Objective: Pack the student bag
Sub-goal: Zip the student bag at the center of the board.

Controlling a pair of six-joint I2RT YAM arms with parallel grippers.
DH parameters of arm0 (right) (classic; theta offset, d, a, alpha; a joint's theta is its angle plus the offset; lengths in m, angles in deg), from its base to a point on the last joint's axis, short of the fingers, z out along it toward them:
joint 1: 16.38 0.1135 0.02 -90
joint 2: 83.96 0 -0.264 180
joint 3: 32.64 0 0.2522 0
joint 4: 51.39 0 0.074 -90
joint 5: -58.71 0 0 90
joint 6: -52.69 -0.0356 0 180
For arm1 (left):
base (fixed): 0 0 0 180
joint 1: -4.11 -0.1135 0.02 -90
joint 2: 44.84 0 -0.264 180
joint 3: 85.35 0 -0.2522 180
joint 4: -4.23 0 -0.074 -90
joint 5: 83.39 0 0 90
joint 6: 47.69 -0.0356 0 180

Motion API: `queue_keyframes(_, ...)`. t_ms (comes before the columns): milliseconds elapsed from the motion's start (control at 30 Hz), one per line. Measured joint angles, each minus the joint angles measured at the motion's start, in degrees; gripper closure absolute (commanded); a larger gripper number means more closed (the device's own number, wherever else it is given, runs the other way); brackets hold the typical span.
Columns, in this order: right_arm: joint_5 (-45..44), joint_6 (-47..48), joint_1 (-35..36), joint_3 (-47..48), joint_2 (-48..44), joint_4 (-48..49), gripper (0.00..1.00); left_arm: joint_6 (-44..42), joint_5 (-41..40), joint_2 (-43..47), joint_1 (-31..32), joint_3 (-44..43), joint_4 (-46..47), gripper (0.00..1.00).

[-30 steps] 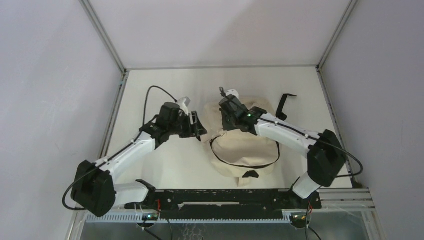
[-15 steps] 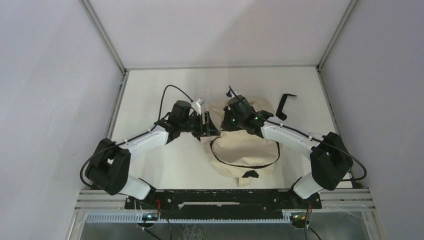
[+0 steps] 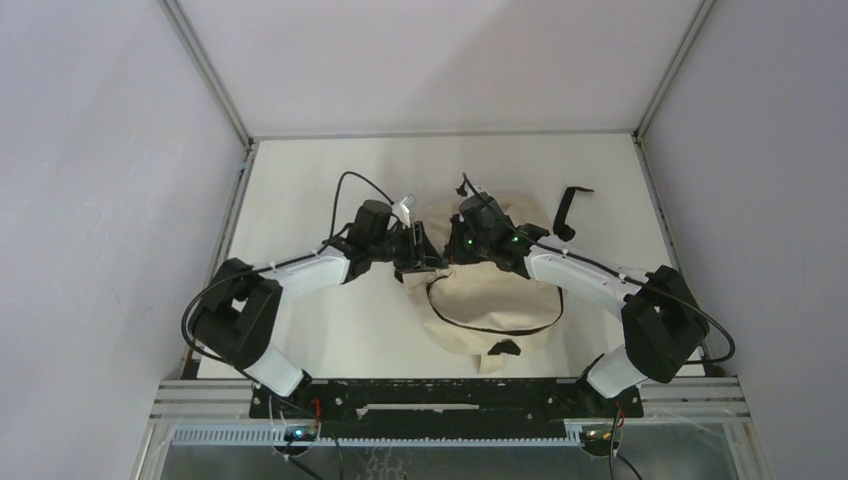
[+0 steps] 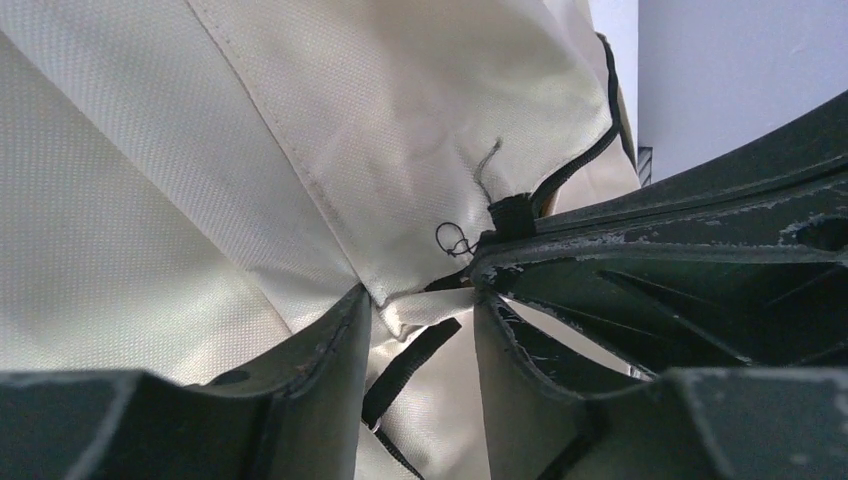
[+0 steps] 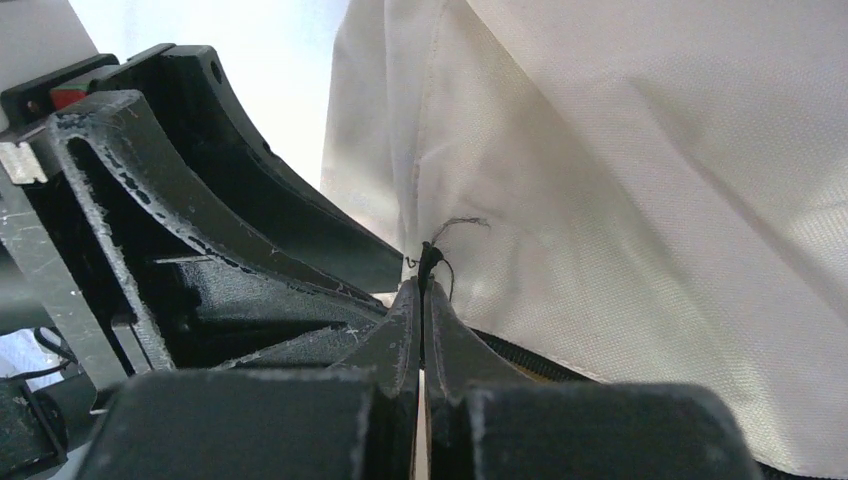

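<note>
The student bag (image 3: 495,295) lies right of the table's middle, a cream-beige backpack with black zipper trim. My right gripper (image 3: 458,246) is at its far left corner. In the right wrist view it (image 5: 421,287) is shut on a small black tab (image 5: 430,258) at the end of the zipper. My left gripper (image 3: 428,252) faces it from the left. Its jaws (image 4: 420,300) stand open around a cream fold of the bag (image 4: 432,308) just below that tab (image 4: 511,214). The two grippers almost touch.
A black strap piece (image 3: 569,209) lies on the table behind the bag at the right. The black zipper's curve (image 3: 492,328) and a black patch lie on the bag's near part. Metal frame posts and grey walls close in the table.
My left arm has reached right and brought its gripper up to the bag's corner beside the right gripper. The right gripper has shifted slightly right with the corner in it.
</note>
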Motion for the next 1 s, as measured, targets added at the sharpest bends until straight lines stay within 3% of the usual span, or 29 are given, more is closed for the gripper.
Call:
queue_keyframes(67,-0.04,-0.33,-0.26,-0.50,-0.17,0.07,1.00,0.20,0.07,-0.68,0.46,-0.57,0.04,0.66)
queue_keyframes(200,0.46,-1.64,-0.81,-1.79,-1.49,0.52,1.00,0.68,-0.24,-0.96,0.76,-0.72,0.33,0.97)
queue_keyframes(233,0.59,-1.88,-0.90,-2.03,-1.84,0.70,1.00,0.81,-0.31,-1.01,0.74,-0.72,0.37,1.00)
queue_keyframes(667,0.94,-3.54,-1.88,-3.89,-4.00,1.62,1.00,1.05,-0.42,-0.98,0.85,-0.72,0.52,1.00)
queue_keyframes(1000,0.74,-4.44,-6.84,-10.27,-9.68,1.97,1.00,1.03,-1.79,1.60,0.83,-0.31,0.72,1.00)
